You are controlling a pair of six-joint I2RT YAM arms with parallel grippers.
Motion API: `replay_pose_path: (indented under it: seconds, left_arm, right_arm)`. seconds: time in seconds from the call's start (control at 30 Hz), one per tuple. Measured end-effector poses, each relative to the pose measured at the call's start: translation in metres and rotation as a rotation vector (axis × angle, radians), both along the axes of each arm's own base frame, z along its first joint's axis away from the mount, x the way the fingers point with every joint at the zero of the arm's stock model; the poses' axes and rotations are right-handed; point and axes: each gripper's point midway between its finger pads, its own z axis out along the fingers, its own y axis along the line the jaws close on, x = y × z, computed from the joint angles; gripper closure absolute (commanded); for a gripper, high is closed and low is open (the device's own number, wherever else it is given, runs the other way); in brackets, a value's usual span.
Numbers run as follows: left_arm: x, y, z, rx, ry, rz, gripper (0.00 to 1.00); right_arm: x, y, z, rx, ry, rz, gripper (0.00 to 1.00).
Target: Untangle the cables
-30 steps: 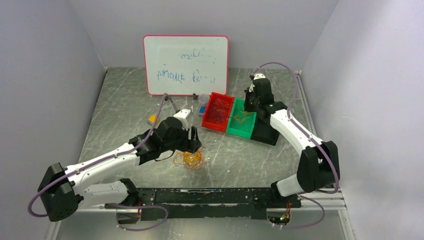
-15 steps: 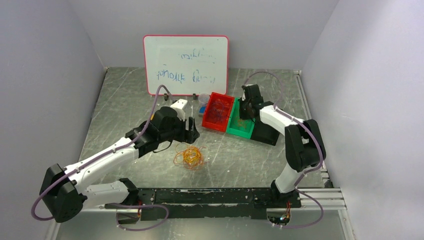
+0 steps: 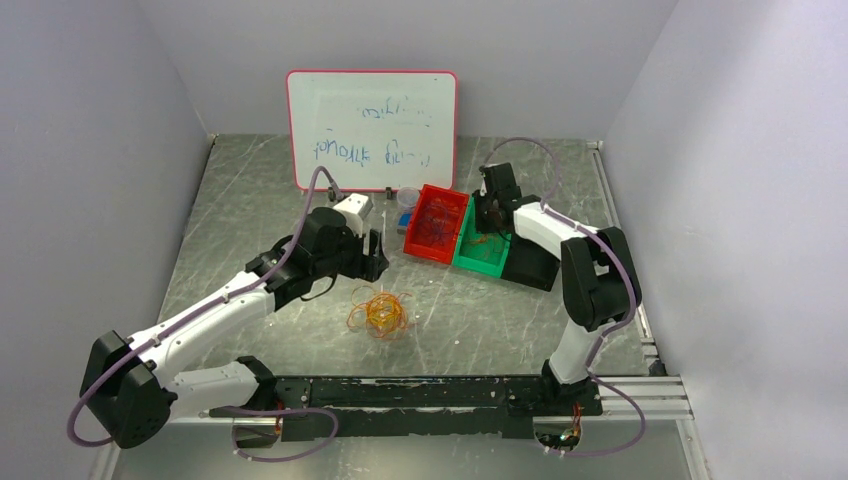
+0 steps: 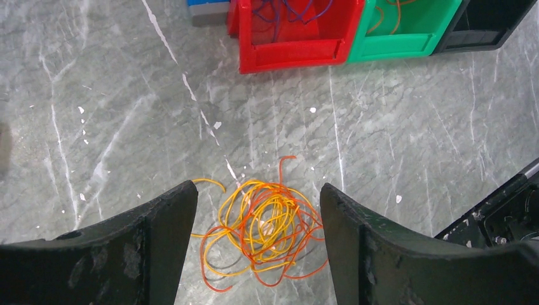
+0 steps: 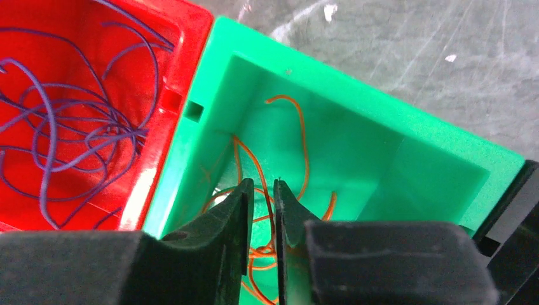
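Note:
A loopy tangle of orange and yellow cables (image 3: 378, 313) lies on the grey table in front of the bins. My left gripper (image 3: 377, 258) hangs above and just behind it, open, and the tangle (image 4: 267, 232) shows between its empty fingers (image 4: 257, 189). My right gripper (image 3: 488, 222) points down into the green bin (image 3: 487, 264). Its jaws (image 5: 262, 184) stand a narrow gap apart. A loose orange cable (image 5: 302, 140) lies on the bin floor and runs past that gap. Purple cables (image 5: 57, 140) lie in the red bin (image 5: 191, 25).
The red bin (image 3: 425, 252), the green bin and a black bin (image 3: 535, 268) stand side by side at mid-right. A whiteboard (image 3: 370, 130) leans at the back, with a small cup (image 3: 408, 197) before it. Walls close in on the left, the right and the back.
My left gripper has risen and drawn back from the tangle, leaving it on the table. My right arm has come down into the green bin and its jaws have parted slightly.

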Motion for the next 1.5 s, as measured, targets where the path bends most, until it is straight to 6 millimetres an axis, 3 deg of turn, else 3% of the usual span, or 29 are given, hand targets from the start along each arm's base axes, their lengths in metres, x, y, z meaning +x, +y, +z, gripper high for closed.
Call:
replay_pose_path:
  seconds: [0.1, 0.33, 0.6, 0.77, 0.97, 1.27, 1.37, 1.5]
  left_arm:
    - [0.001, 0.001, 0.000, 0.000, 0.000, 0.001, 0.24]
    - [-0.004, 0.000, -0.006, -0.001, 0.019, -0.014, 0.24]
    - [-0.006, -0.001, -0.009, -0.001, 0.029, -0.022, 0.25]
    - [-0.006, -0.002, -0.012, -0.001, 0.043, -0.028, 0.25]
    - [-0.009, -0.002, -0.017, -0.010, 0.068, -0.014, 0.27]
    - [-0.033, 0.009, -0.057, -0.026, 0.199, 0.034, 0.28]
    - [-0.040, 0.011, -0.067, -0.026, 0.229, 0.036, 0.26]
    - [-0.042, 0.009, -0.078, -0.023, 0.252, 0.030, 0.25]
  right_arm:
    - [0.007, 0.002, 0.009, 0.007, -0.024, -0.002, 0.66]
    - [0.008, 0.000, 0.034, 0.011, -0.068, -0.011, 0.57]
    - [0.004, -0.006, 0.076, 0.017, -0.149, -0.023, 0.54]
    - [-0.002, -0.005, 0.112, 0.052, -0.241, -0.003, 0.54]
    - [-0.014, 0.010, 0.145, 0.148, -0.314, 0.079, 0.53]
    - [-0.033, 0.017, 0.159, 0.230, -0.330, 0.101, 0.53]
    - [-0.045, 0.024, 0.156, 0.257, -0.319, 0.116, 0.53]
    - [-0.067, 0.049, 0.140, 0.269, -0.294, 0.197, 0.53]
